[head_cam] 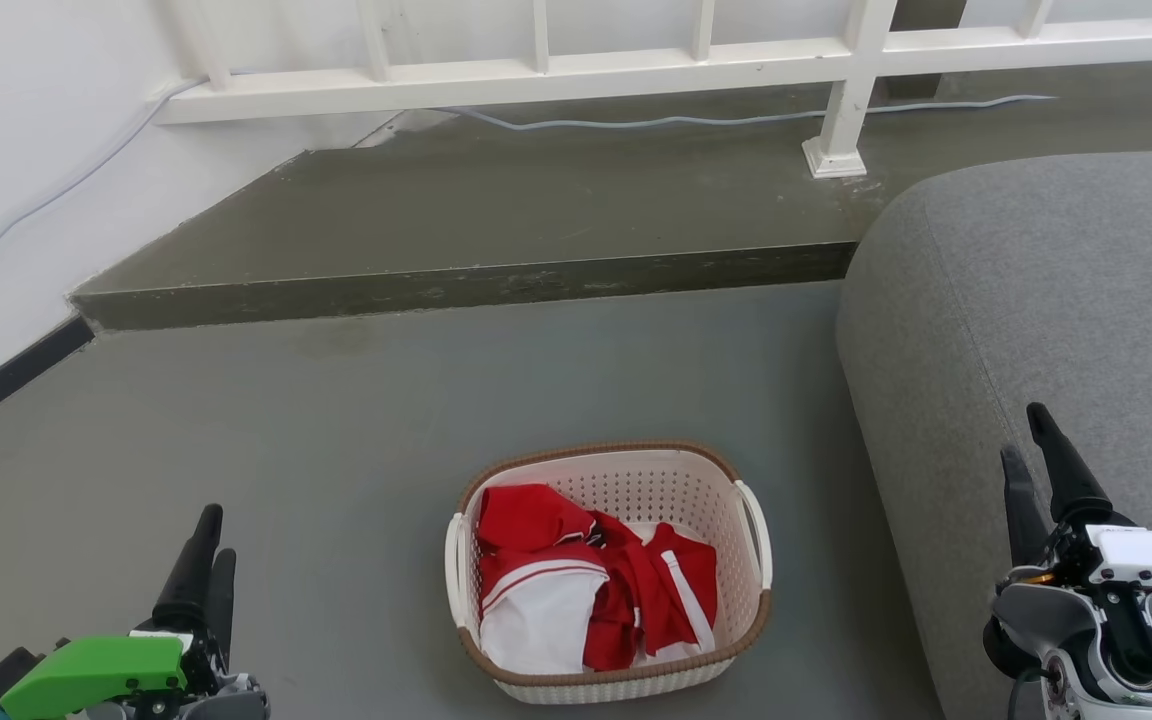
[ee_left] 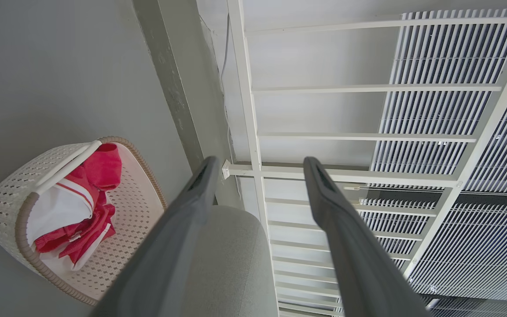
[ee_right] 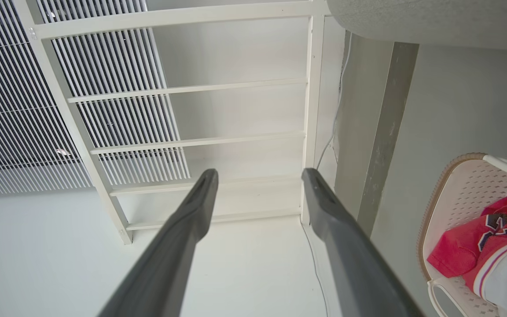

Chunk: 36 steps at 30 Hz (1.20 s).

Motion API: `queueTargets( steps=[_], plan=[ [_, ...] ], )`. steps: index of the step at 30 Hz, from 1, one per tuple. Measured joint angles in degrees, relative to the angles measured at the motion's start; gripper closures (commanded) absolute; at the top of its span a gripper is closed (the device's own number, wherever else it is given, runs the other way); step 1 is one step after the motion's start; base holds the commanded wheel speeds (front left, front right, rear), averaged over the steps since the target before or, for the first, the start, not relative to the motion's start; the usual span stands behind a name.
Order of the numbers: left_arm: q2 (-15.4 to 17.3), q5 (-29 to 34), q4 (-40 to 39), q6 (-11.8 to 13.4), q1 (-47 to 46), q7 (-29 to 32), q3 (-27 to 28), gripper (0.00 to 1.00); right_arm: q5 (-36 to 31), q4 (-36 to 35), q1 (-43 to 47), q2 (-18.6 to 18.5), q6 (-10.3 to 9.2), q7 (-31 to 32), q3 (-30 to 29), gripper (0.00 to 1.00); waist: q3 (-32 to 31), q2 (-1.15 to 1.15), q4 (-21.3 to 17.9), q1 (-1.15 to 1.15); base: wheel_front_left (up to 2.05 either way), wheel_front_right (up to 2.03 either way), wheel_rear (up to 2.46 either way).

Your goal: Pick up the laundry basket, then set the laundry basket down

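Note:
The laundry basket (head_cam: pixel 636 488), cream-white with a brown rim and white side handles, stands on the grey floor at the bottom centre of the head view. Red and white clothes (head_cam: pixel 586 580) lie inside it. My left gripper (head_cam: pixel 216 535) hovers low at the left, well apart from the basket, and its fingers stand open and hold nothing. My right gripper (head_cam: pixel 1023 433) is up at the right, over the sofa's edge, also open and holding nothing. The left wrist view has the basket (ee_left: pixel 2 198) left of the left gripper (ee_left: pixel 260 162). In the right wrist view the basket (ee_right: pixel 460 185) lies right of the right gripper (ee_right: pixel 259 172).
A grey sofa (head_cam: pixel 1056 300) bulges in close on the basket's right. Behind the basket a raised concrete step (head_cam: pixel 486 210) carries a white railing (head_cam: pixel 536 75) and a loose cable (head_cam: pixel 686 120). A white wall (head_cam: pixel 16 180) closes the left side.

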Motion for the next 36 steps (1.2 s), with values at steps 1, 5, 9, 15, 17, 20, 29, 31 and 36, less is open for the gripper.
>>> queueTargets(
  steps=[1,5,9,15,17,20,29,31,36],
  plan=[
    [0.0,0.0,-0.1,0.0,0.0,-0.2,-0.1,0.0,-0.1,-0.2,0.0,0.0,0.0,-0.1,0.0,0.0,0.0,0.0,0.0,0.0,0.0,0.0,0.0],
    [0.0,0.1,-0.4,0.0,0.0,-0.7,-0.4,0.0,-0.6,-0.8,0.0,0.0,0.0,-0.5,0.2,0.0,0.0,0.0,0.0,0.0,0.0,0.0,0.0],
    [0.0,0.9,-1.0,0.0,-0.1,-1.4,-0.7,0.0,-1.6,-1.4,0.0,-0.2,0.0,-1.1,0.3,0.0,0.0,0.0,0.1,0.0,0.0,0.0,0.0],
    [0.6,4.0,-2.2,0.0,-0.2,-2.8,-1.9,0.0,-5.4,-2.4,0.0,-1.6,0.0,-2.5,1.0,0.0,0.0,0.0,0.1,0.0,0.0,0.0,0.0],
    [1.2,5.2,-2.6,0.0,-0.2,-3.5,-2.2,0.0,-7.3,-2.9,0.0,-2.2,0.01,-3.1,1.4,0.0,0.0,0.0,0.1,0.0,0.0,0.0,0.0],
    [2.3,8.0,-3.5,0.0,-0.5,-4.5,-2.9,0.0,-9.7,-3.4,0.0,-2.9,0.01,-4.1,2.0,0.0,0.0,0.0,0.2,0.0,0.0,0.0,0.0],
    [4.1,16.2,-5.3,0.2,-1.8,-6.7,-5.2,0.0,-18.3,-5.1,0.0,-5.3,-0.18,-6.3,4.3,0.0,0.0,0.0,0.3,0.0,0.0,0.0,0.0],
    [4.4,18.4,-5.7,0.4,-1.9,-7.1,-5.8,0.0,-20.2,-5.5,0.0,-5.6,-0.58,-6.6,4.7,0.0,0.0,0.0,0.3,0.0,0.0,0.0,0.0],
    [5.7,23.8,-6.7,1.5,-2.1,-8.0,-7.2,0.0,-25.6,-6.3,-0.1,-6.8,-1.27,-7.7,6.5,0.0,0.0,0.0,0.3,0.0,0.0,0.0,0.0]
  ],
)
